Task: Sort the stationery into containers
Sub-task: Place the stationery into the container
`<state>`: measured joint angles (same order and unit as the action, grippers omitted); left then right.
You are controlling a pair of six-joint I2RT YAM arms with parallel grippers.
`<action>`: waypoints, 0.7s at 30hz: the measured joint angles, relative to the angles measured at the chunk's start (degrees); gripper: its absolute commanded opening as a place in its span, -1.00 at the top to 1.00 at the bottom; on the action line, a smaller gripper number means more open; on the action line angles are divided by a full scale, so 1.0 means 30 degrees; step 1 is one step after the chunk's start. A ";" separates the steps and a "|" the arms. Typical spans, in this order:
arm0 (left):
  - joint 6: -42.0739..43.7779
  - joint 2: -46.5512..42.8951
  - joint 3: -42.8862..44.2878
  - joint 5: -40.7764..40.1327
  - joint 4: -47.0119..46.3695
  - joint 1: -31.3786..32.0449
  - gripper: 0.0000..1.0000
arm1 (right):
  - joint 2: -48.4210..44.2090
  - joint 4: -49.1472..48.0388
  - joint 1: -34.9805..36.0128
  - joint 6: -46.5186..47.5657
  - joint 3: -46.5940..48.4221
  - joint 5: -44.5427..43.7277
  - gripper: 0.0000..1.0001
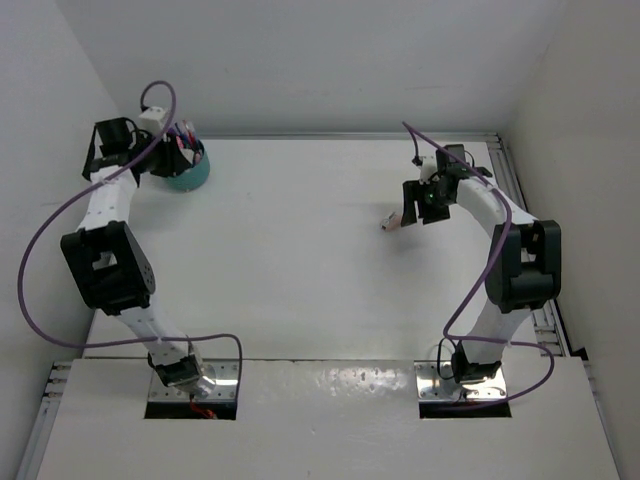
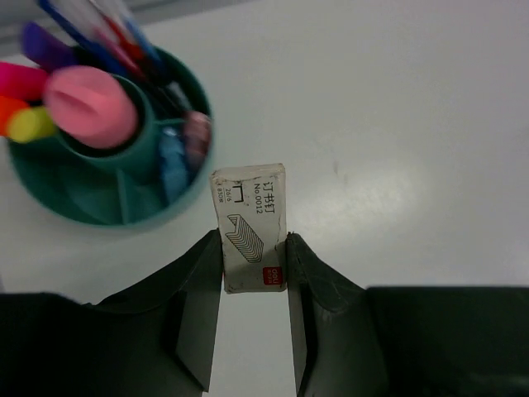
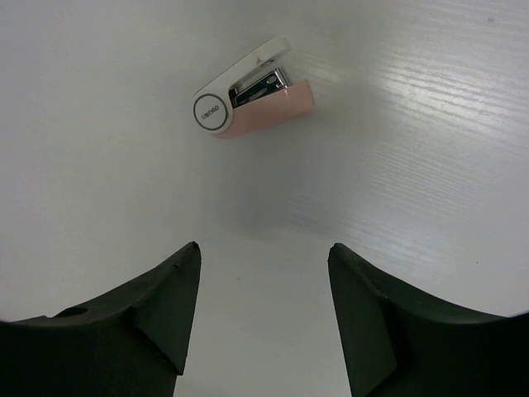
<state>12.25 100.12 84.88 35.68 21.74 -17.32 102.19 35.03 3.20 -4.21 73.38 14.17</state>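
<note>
A round teal cup (image 1: 190,172) stands at the far left; in the left wrist view the cup (image 2: 87,203) holds pens, highlighters and a pink tube (image 2: 89,107). My left gripper (image 2: 254,248) is shut on a small white staple box (image 2: 250,225), held just beside the cup's rim. My right gripper (image 3: 264,252) is open and empty above the table. A small pink and white stapler (image 3: 252,99) lies ahead of it; it also shows in the top view (image 1: 395,220), just left of the right gripper (image 1: 430,200).
White walls close in the table at the back and both sides. A rail (image 1: 515,175) runs along the table's right edge. The arm bases (image 1: 190,375) sit at the near edge.
</note>
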 measured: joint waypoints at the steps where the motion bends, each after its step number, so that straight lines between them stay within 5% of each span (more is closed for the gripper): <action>1: -0.0335 0.0554 0.0845 -0.0146 -0.0058 -0.0321 0.94 | 0.0000 -0.0007 0.0015 -0.0022 0.0022 0.0000 -0.26; 7: -0.1982 0.4167 0.4728 -0.0721 -0.0437 -0.1654 0.95 | 0.0000 -0.0066 0.0029 -0.0051 0.0204 -0.0007 -0.26; 21: -0.9340 0.5100 0.3031 0.0481 -0.5515 -0.4328 0.90 | 0.0000 -0.0073 0.0036 -0.0051 0.0211 -0.0036 -0.30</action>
<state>-15.77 115.42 93.97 37.12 5.19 -30.30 102.19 34.81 3.31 -4.36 74.02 14.06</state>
